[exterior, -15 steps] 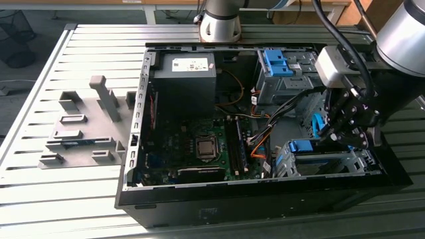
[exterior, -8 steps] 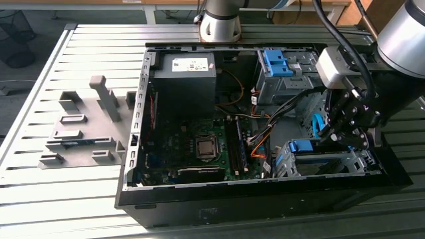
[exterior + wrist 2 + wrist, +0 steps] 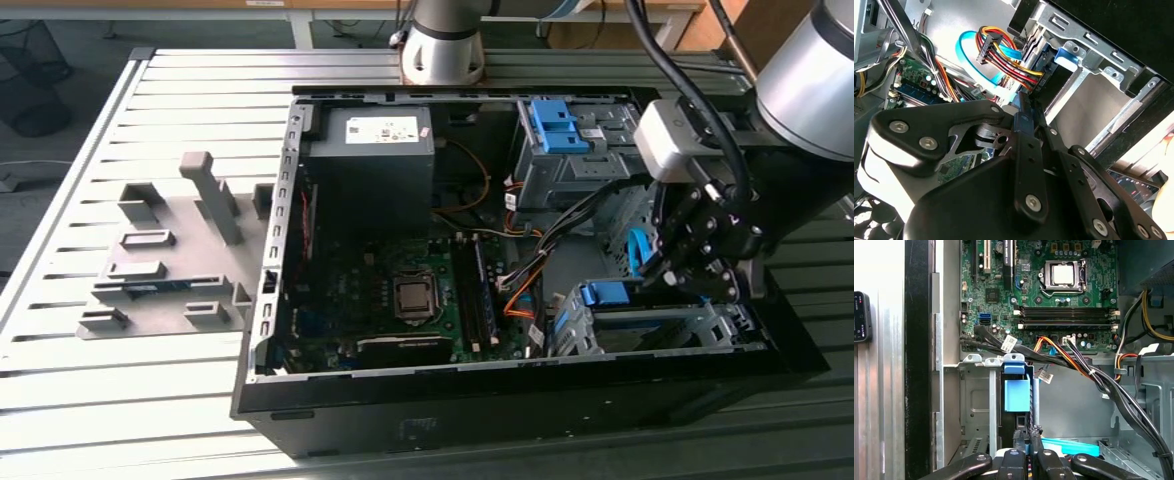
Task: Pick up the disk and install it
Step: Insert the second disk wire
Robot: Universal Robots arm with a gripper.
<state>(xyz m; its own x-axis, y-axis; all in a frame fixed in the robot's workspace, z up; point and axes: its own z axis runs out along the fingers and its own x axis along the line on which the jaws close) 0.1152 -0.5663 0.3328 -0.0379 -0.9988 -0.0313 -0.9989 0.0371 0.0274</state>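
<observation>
step: install, seating | gripper [image 3: 1026, 442] fingers look closed together above the disk's [image 3: 1017, 395] blue frame in the cage [image 3: 694, 325] | next move, likely: careful downward push

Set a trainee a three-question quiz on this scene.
1. True or false: the pincer hangs over the grey fixture outside the computer case.
2. What sits in the middle of the motherboard? A fan; B uncovered processor; C disk.
3. Fill in: the plastic frame in the drive cage before the pincer is ___.
Key: 1 false; 2 B; 3 blue.
</observation>
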